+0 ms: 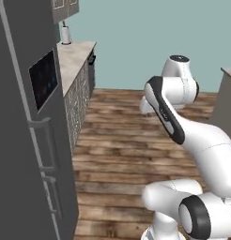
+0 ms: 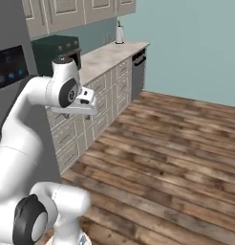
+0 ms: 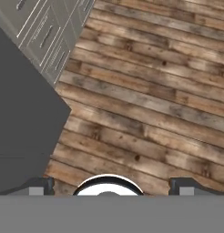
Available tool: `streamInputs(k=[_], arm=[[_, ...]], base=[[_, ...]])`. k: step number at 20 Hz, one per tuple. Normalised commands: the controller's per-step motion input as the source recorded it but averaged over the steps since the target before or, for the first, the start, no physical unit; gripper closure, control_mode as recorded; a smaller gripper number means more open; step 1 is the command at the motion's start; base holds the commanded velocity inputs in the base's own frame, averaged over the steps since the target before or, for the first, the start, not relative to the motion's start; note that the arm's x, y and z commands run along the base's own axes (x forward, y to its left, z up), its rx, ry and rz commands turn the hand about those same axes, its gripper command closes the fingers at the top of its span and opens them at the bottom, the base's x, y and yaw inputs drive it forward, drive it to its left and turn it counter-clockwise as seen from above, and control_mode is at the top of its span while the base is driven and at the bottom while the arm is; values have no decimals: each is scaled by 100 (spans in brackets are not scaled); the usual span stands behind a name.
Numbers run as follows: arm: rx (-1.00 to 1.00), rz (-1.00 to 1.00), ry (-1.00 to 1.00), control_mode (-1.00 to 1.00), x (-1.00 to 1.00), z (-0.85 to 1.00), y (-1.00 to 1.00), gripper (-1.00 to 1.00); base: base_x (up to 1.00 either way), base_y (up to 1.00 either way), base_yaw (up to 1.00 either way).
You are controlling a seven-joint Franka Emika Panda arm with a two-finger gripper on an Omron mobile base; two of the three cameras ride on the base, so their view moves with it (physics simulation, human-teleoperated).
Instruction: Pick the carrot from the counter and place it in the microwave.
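Wooden floorboards [image 3: 145, 91] lie closest under the hand, with the two dark fingertips [image 3: 38, 185] spread wide apart at the bottom of the hand view and nothing between them. That open, downward-facing pose fits an arm in transit rather than one working: the gripper [image 3: 109, 187] hangs over bare floor, beside the tall dark grey fridge [image 1: 23, 140], well apart from the counter [image 2: 107, 57].

From the right base view the arm [image 2: 67, 93] is folded up in front of the cream drawer fronts [image 2: 98, 115], probably tucked so the base can drive along the cabinets without hitting them. My guess is the task is at its start, with the reach yet to come.

As for the carrot, I cannot find it; the counter stretch visible holds a small pale bottle-like object [image 2: 119, 34] at its far end and a dark green appliance [image 2: 55, 50] nearer. No black microwave can be made out either, so both probably lie elsewhere.
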Motion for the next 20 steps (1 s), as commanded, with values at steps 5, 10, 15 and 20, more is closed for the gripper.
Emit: streamInputs(k=[5,10,15,20], arm=[[0,0,0,100,0,0,0,-100],[0,0,0,100,0,0,0,-100],[0,0,0,100,0,0,0,-100],[0,0,0,100,0,0,0,-100]], base=[[100,0,24],[100,0,31],[100,0,46],[100,0,56]])
